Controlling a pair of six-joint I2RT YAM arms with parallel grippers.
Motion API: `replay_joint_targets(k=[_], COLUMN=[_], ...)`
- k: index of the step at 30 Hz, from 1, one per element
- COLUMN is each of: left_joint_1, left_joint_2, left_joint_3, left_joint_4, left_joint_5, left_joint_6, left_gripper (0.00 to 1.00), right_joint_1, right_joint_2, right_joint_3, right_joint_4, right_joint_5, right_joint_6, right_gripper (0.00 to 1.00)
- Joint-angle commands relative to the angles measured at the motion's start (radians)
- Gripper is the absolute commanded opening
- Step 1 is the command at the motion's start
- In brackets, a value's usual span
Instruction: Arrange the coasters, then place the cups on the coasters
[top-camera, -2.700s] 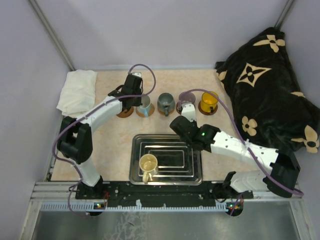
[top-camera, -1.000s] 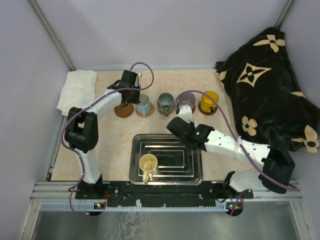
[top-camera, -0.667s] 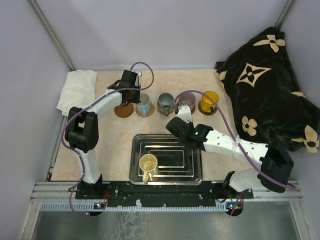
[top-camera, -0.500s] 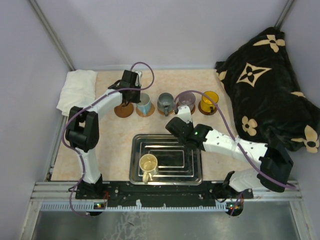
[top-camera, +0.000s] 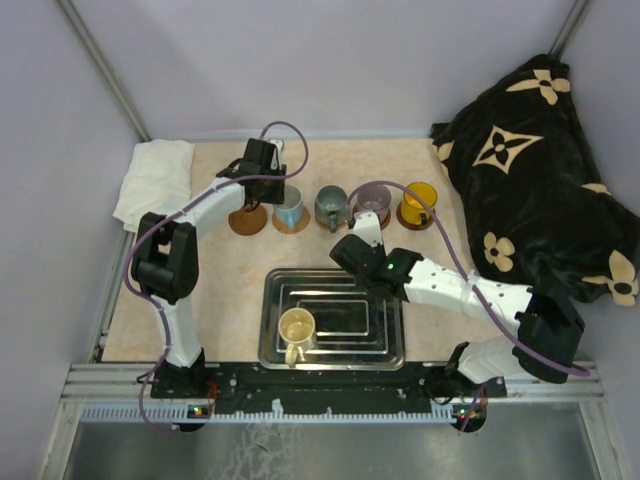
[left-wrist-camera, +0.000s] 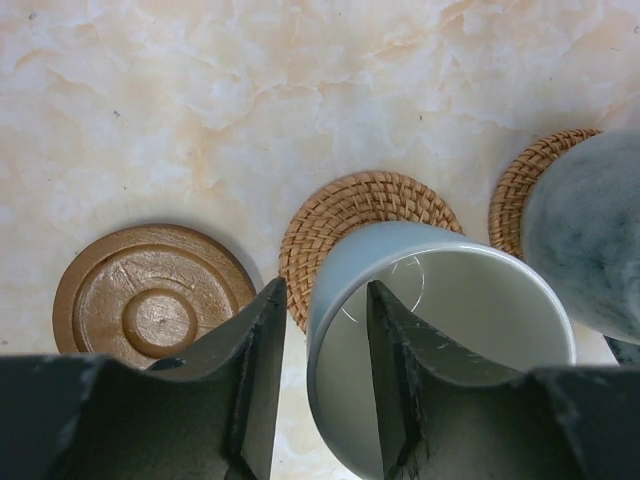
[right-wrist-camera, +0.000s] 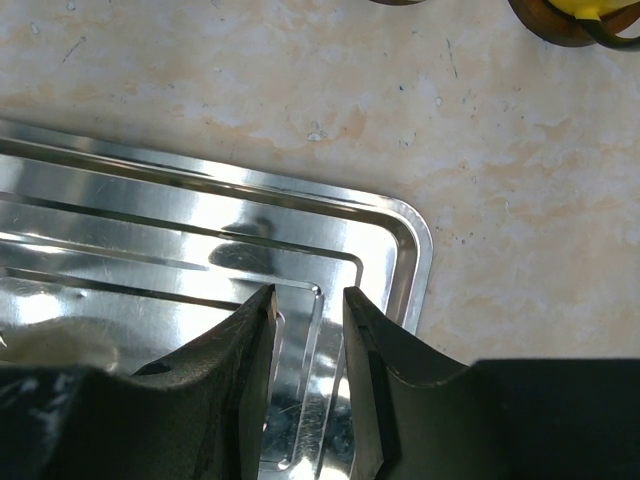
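The white and light-blue cup (left-wrist-camera: 450, 300) stands on a woven tan coaster (left-wrist-camera: 350, 205). My left gripper (left-wrist-camera: 325, 287) is open astride its rim, one finger outside and one inside, neither pressing the wall. To its left a dark wooden coaster (left-wrist-camera: 150, 300) lies bare. In the top view the row runs from the bare coaster (top-camera: 248, 220) past my left gripper (top-camera: 272, 200) to the light-blue cup (top-camera: 290, 210), grey-blue cup (top-camera: 331, 207), purple-grey cup (top-camera: 374, 200) and orange-yellow cup (top-camera: 416, 203). A cream cup (top-camera: 297, 328) sits in the tray. My right gripper (right-wrist-camera: 308, 292) hangs open over the tray, empty.
The steel tray (top-camera: 385, 335) lies near the front edge, its far right corner (right-wrist-camera: 400, 230) under my right gripper (top-camera: 358, 272). A folded white cloth (top-camera: 155, 180) lies at the back left. A black patterned blanket (top-camera: 530, 170) fills the right side.
My left jaws have parted and let go of the light-blue cup's wall; the cup stays on its coaster. The right arm has barely moved over the tray.
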Motion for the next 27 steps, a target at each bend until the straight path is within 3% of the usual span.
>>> replay_joint_targets(k=[1, 9, 18, 27], left_joint_1=[0.000, 0.000, -0.001, 0.000], left_joint_2=[0.003, -0.007, -0.023, -0.018], left_joint_3=[0.029, 0.032, 0.031, 0.035], left_joint_4=[0.024, 0.027, 0.028, 0.039], left_joint_5=[-0.010, -0.018, -0.009, 0.012], left_joint_6=[0.000, 0.009, 0.005, 0.025], left_gripper=[0.47, 0.55, 0.45, 0.44], right_joint_1=[0.010, 0.009, 0.009, 0.009], right_joint_2=[0.005, 0.005, 0.005, 0.010], right_joint_3=[0.021, 0.019, 0.013, 0.009], right_joint_4=[0.029, 0.029, 0.029, 0.029], right_joint_5=[0.013, 0.013, 0.011, 0.012], right_joint_6=[0.003, 0.007, 0.012, 0.015], right_gripper=[0.34, 0.34, 0.34, 0.34])
